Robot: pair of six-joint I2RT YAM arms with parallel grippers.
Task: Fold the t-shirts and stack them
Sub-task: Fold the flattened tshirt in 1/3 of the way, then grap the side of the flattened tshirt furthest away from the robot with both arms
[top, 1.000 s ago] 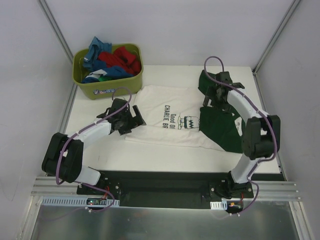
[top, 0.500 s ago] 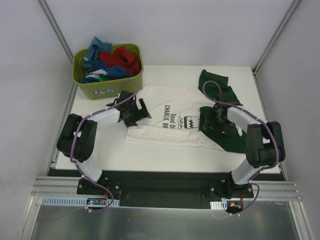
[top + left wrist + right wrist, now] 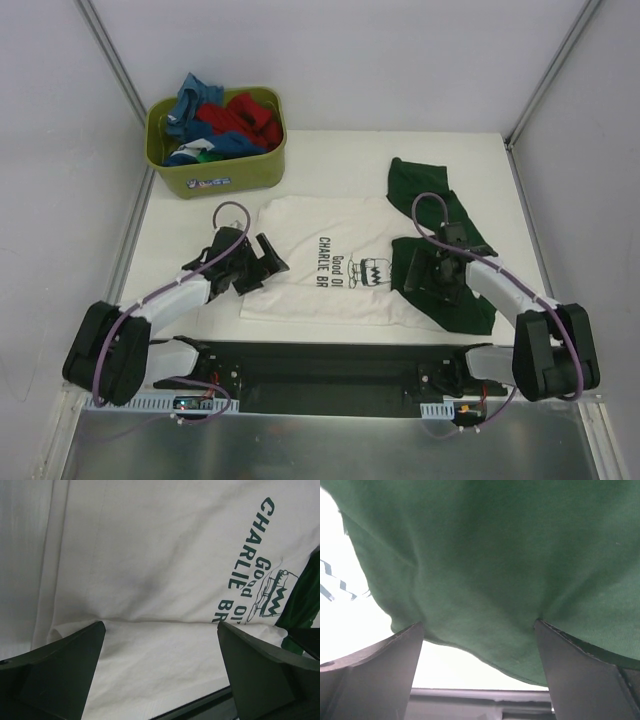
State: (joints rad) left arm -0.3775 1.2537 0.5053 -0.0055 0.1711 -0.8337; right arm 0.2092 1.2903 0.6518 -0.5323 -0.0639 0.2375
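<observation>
One shirt laid out, more in a heap.
The cream t-shirt (image 3: 300, 265) lies flat on the table (image 3: 180, 235), print up, with dark green sleeves (image 3: 415, 185) on the right. Blue, red and green shirts (image 3: 235, 115) sit bunched in the tub (image 3: 215, 180).

The left arm (image 3: 170, 292) and right arm (image 3: 505, 290) are white tubular links joined by bulky black joint housings. A thin purple cable (image 3: 232, 208) loops along each. Both bases are bolted to a black plate (image 3: 330, 365) at 6 o'clock. The left pincer (image 3: 262, 262) and right pincer (image 3: 428, 272) are black, with broad, flat, wedge-shaped fingers (image 3: 60, 670).
</observation>
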